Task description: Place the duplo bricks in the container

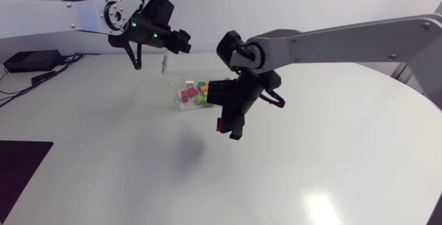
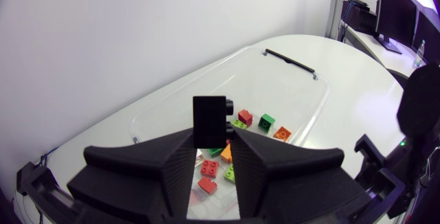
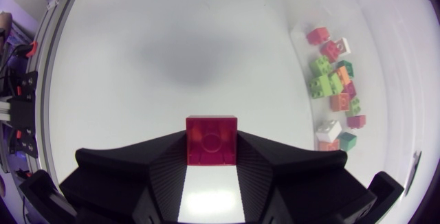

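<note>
The left arm [image 1: 55,14] comes in from the left edge of the tabletop [image 1: 103,183] and runs roughly level above its far side. Its wrist is bent so that the left gripper [image 1: 181,41] points toward the middle. Its fingers [image 2: 165,165] press from two sides on a black brick [image 2: 210,119] (held upright at the tips). The right arm [image 1: 345,42] comes in from the right edge, stretches to about the middle of the tabletop and bends down at the wrist. The right gripper [image 1: 230,123] hangs above the surface, pointing down. Its fingers [image 3: 161,169] pinch a red brick [image 3: 212,140] at the tips.
</note>
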Motion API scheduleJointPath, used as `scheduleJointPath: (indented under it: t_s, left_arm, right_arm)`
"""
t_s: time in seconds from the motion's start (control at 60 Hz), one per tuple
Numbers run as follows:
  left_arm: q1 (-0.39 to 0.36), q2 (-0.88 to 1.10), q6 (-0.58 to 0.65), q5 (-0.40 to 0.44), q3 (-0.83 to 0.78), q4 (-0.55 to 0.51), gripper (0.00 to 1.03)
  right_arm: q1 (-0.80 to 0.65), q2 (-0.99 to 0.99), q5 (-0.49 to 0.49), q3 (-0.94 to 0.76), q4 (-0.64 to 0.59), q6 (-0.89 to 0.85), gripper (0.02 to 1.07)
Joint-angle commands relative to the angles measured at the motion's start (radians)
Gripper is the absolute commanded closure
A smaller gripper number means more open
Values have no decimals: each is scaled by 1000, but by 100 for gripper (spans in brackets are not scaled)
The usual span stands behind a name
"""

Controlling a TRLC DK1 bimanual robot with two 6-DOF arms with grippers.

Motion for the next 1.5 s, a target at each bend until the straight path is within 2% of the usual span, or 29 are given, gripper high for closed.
scheduleJointPath:
  t_s: [0.0,0.033,0.05,0.067,0.083,0.1,0.117,0.133,0.283,0.4,0.6,0.767,0.917,1.117,1.25,1.383,1.483]
  left_arm:
    - [1,71,-31,10,74,15,68]
    - [-2,94,-31,7,94,10,55]
    - [-4,106,-31,5,107,5,45]
    - [-9,128,-26,4,126,-12,28]
    - [-10,143,-22,-1,139,-22,18]
    - [-12,149,-20,-7,145,-27,14]
    - [-16,167,-16,-27,160,-39,5]
    - [-16,177,-13,-33,169,-50,4]
    - [-29,229,27,-64,235,-170,4]
    - [-24,190,60,-67,223,-274,4]
    - [-10,22,95,-65,90,-317,4]
    - [16,-60,90,-59,48,-272,4]
    - [5,-245,50,-53,-91,-102,4]
    - [-1,-386,24,-53,-120,-105,4]
    - [4,-462,10,-53,-177,-94,4]
    - [27,-558,-13,-53,-288,-1,4]
    - [37,-610,-22,-53,-334,7,4]
  right_arm:
    - [-19,-46,-21,-17,-14,29,79]
    - [-25,-57,-29,-14,-14,35,80]
    - [-29,-66,-30,-11,-14,40,80]
    - [-34,-74,-33,-8,-14,44,80]
    - [-38,-83,-38,-4,-11,52,80]
    - [-42,-85,-39,-2,-8,55,80]
    - [-46,-94,-39,3,-5,66,80]
    - [-49,-98,-39,6,-5,67,79]
    - [-78,-140,-44,45,13,110,79]
    - [-109,-154,-53,108,38,175,79]
    - [-127,-124,-53,202,82,259,79]
    - [-124,-94,-53,231,118,299,79]
    - [-127,-66,-52,292,125,323,80]
    - [-140,-32,-52,346,137,346,79]
    - [-153,3,-53,360,208,386,79]
    - [-155,64,-52,411,279,442,79]
    - [-150,118,-52,475,297,462,79]
